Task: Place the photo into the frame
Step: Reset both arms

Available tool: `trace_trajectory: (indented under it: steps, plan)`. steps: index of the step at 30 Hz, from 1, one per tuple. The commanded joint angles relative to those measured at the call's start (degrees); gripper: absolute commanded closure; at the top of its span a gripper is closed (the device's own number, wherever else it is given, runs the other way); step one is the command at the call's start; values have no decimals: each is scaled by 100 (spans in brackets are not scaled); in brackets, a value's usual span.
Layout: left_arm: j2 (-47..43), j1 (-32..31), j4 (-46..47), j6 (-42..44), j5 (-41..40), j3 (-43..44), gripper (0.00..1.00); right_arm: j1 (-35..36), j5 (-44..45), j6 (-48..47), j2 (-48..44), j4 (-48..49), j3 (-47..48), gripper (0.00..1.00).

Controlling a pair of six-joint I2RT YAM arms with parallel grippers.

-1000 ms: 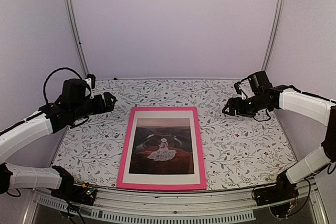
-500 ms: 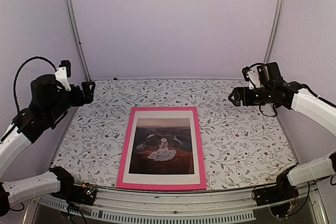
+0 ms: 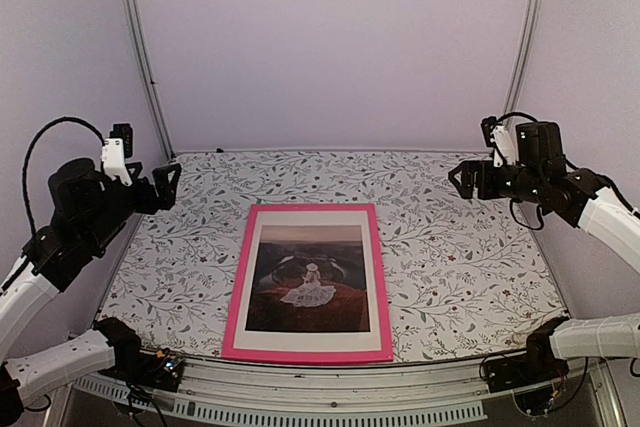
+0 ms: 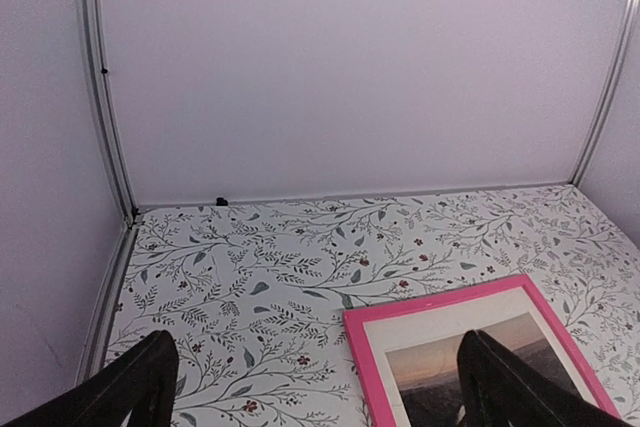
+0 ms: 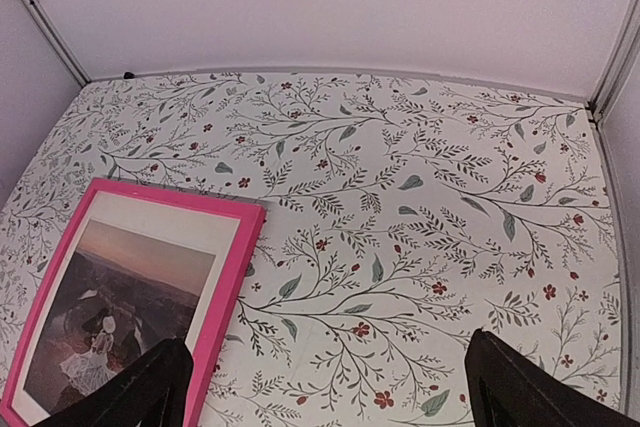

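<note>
Jaws of both arms stand spread wide, holding nothing. Left gripper (image 3: 160, 185) and right gripper (image 3: 460, 181) hover over opposite table (image 3: 450, 267) edges. Between them, about equally near each, the pink-bordered frame (image 3: 236, 292) lies flat, long axis near-to-far. The photo (image 3: 306, 277), a dark canyon with a white figure, already sits inside its cream margin (image 3: 310, 219).

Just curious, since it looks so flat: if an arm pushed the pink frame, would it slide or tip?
Probably slide: the frame lies flat on the table, so tipping seems unlikely. Its thin rim looks hard to grab for lifting.
</note>
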Motion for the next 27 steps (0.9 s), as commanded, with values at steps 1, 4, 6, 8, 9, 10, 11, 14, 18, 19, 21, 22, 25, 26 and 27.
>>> trace_trajectory:
  steps: [1,4,6,8,9,10,11,14,18,19,21,22,25,26,27]
  plan:
    - [-71,75,236,134,187,-139,0,20,234,-26,-144,74,-162,1]
    - [-133,84,251,135,245,-179,0,20,237,-14,-139,93,-200,1]
    - [-174,78,249,135,314,-203,0,20,122,-42,-173,153,-227,1]
    - [-211,82,258,124,361,-227,0,24,67,-72,-262,245,-276,1]
    - [-229,81,250,125,373,-238,0,20,62,-88,-297,275,-287,1]
    - [-244,82,255,125,368,-241,0,20,69,-116,-337,296,-292,1]
    - [-260,80,256,132,368,-241,0,20,101,-133,-371,302,-286,1]
    - [-321,77,255,139,330,-265,1,20,183,-138,-455,302,-299,1]
    - [-381,82,276,139,314,-291,0,20,229,-130,-470,294,-336,1]
    - [-390,84,276,141,313,-301,0,20,241,-122,-470,292,-344,1]
    - [-389,75,274,144,313,-309,0,20,250,-99,-478,302,-369,1]
    - [-378,83,273,140,313,-304,0,20,249,-94,-475,302,-372,1]
    - [-366,86,278,159,317,-295,0,20,269,-93,-496,294,-393,1]
    - [-365,89,280,160,336,-296,0,20,279,-100,-503,294,-398,1]
    - [-366,85,283,163,347,-297,0,20,279,-98,-511,295,-406,1]
